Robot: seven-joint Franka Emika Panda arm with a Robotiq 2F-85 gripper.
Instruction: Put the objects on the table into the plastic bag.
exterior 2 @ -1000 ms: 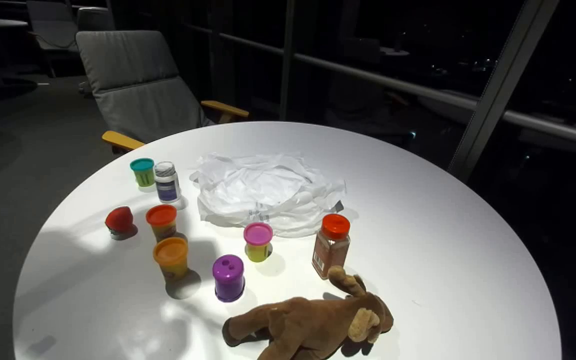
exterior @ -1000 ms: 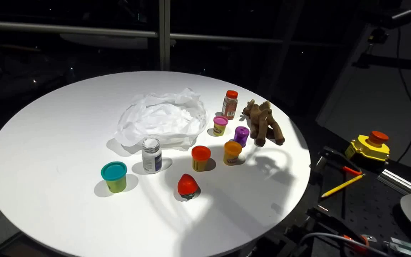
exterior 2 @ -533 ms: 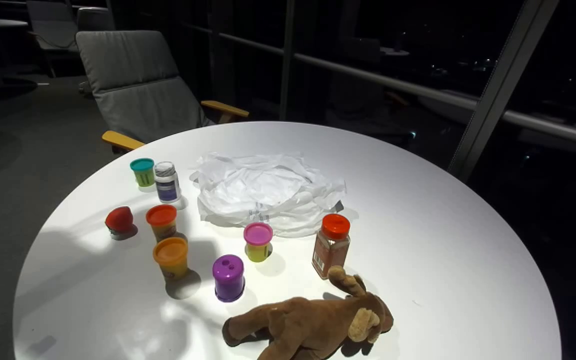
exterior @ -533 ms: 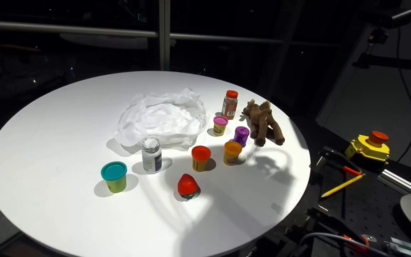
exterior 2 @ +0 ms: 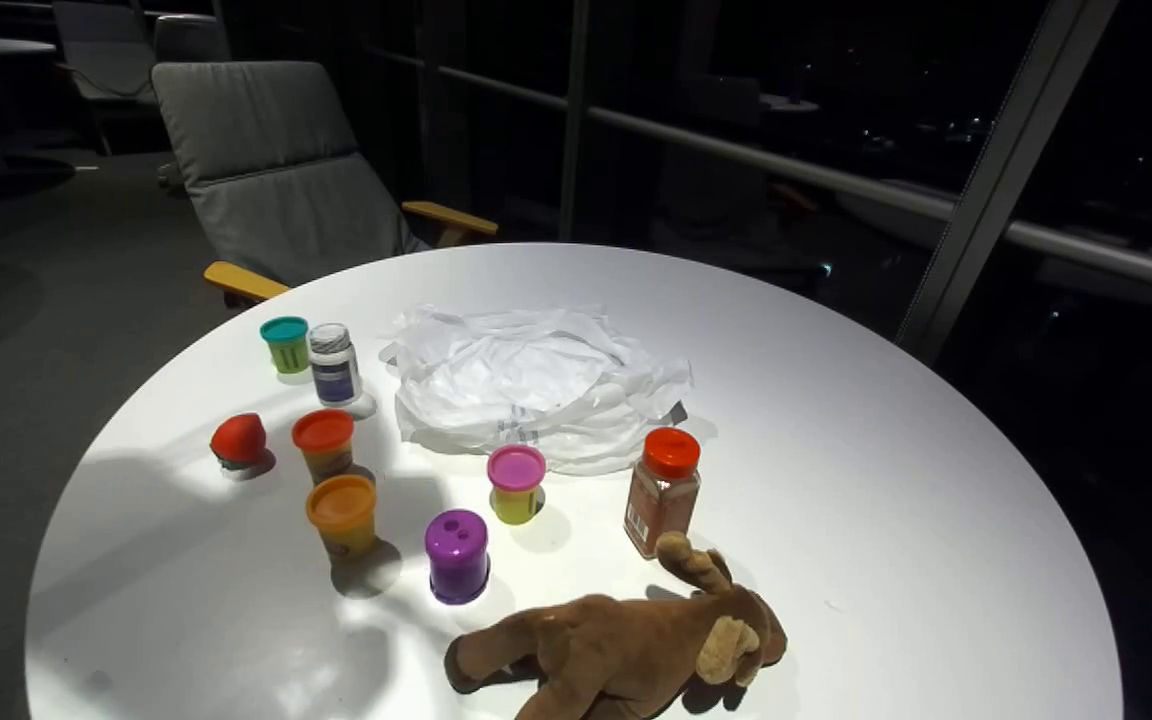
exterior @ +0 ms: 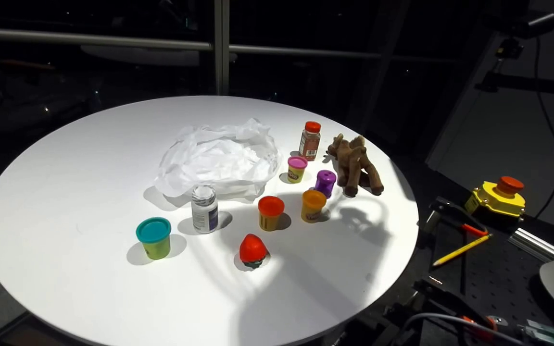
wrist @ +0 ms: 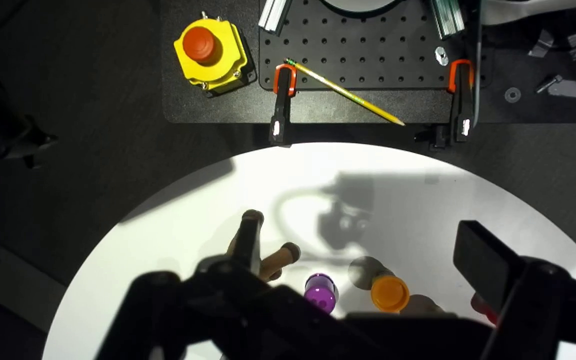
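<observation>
The white plastic bag (exterior: pixel 219 161) lies crumpled on the table with its mouth spread. Around it stand tubs with teal (exterior: pixel 154 238), red (exterior: pixel 270 214), orange (exterior: pixel 313 206) and pink (exterior: pixel 296 169) lids, a white bottle (exterior: pixel 205 211), a purple sharpener (exterior: pixel 325 183) and a red-capped spice jar (exterior: pixel 309 142). A strawberry (exterior: pixel 253 250) and a brown plush moose (exterior 2: pixel 626 650) lie nearby. In the wrist view my gripper (wrist: pixel 360 237) is open and empty above the table; the orange tub (wrist: pixel 390 294) shows between its fingers. The left finger partly covers the moose's legs (wrist: pixel 278 261).
The round white table (exterior: pixel 89 298) has a dark robot base plate (wrist: pixel 363 107) beside its edge, with clamps, a yellow pencil (wrist: pixel 345 92) and a yellow stop box with a red button (wrist: pixel 208 50). A grey chair (exterior 2: pixel 266 170) stands behind the table.
The arm's shadow on the table has shifted slightly, so the arm has moved a little. The objects and the bag have not moved.
</observation>
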